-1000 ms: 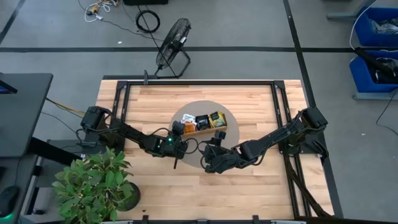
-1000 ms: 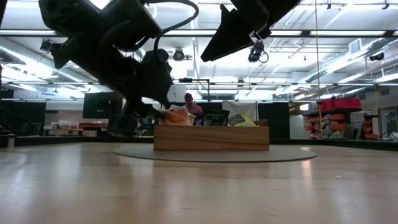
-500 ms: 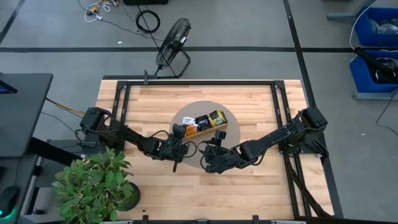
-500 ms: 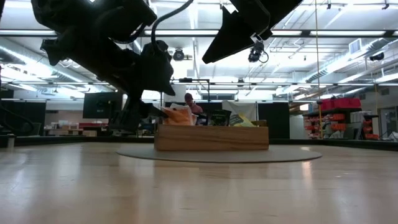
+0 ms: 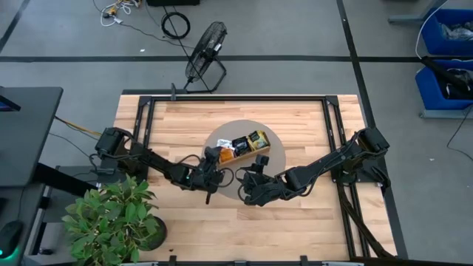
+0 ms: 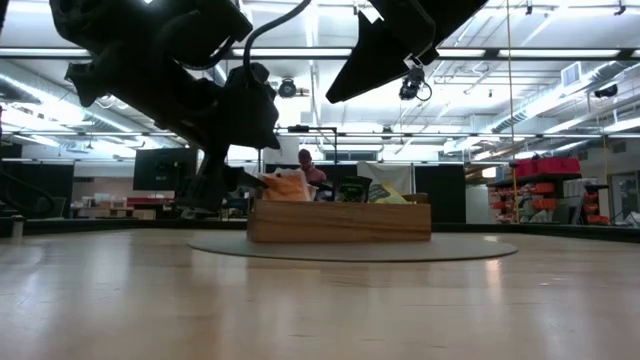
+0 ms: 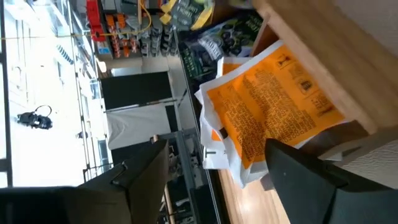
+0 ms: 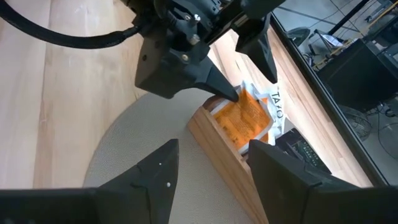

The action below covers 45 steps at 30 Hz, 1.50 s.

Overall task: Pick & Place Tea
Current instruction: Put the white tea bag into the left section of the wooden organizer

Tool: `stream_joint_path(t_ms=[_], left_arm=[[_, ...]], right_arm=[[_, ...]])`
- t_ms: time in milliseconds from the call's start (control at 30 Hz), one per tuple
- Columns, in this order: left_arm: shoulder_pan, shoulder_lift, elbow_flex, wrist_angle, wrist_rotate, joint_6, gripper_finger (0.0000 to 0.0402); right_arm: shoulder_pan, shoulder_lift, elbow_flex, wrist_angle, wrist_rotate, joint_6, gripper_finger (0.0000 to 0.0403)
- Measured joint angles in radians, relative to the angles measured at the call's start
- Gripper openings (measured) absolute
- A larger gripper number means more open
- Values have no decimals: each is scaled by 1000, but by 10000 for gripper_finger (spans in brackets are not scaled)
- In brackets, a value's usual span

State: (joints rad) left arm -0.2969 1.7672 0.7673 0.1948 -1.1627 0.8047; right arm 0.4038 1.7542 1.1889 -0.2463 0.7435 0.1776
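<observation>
The left gripper (image 8: 245,74) hangs at the near end of the wooden tray (image 8: 227,155), its jaws spread on either side of an orange tea packet (image 7: 273,102) and pinching nothing; a second ago they stood closer together around that packet. The packet, flat printed paper with a white edge, leans in the tray's end compartment. In the left wrist view the finger (image 7: 311,180) nearest it cuts off its lower corner.

The right gripper (image 5: 255,183) hovers over the grey round mat (image 8: 143,143) just short of the tray, jaws spread and empty, where it was a second ago.

Behind the orange packet stand dark packets (image 7: 217,40) and a yellow-green packet (image 7: 186,12); their print is too small to read. From above, the tea (image 5: 247,142) fills the tray in a row, the left arm covering its near end. In the low view both arms are black shapes against ceiling lights and the packets only peek over the tray's plain wooden wall. Since a second ago the tray has turned slightly on the mat. The bench (image 5: 177,118) is pale planked wood in a black frame.
</observation>
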Motion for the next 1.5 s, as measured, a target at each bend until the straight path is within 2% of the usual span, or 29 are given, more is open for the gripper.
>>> stream_joint_path(t_ms=[500,733,1300,1500], left_arm=[[-10,-2,0,24,9,-6,326],[-10,-2,1,33,-24,-7,356],[-35,-1,0,41,-41,26,360],[-39,-1,0,90,11,53,360]], right_arm=[[0,0,0,-1,-1,1,203],[0,0,0,-1,-1,1,203],[0,0,0,-1,-3,5,203],[0,0,0,-1,-3,5,203]])
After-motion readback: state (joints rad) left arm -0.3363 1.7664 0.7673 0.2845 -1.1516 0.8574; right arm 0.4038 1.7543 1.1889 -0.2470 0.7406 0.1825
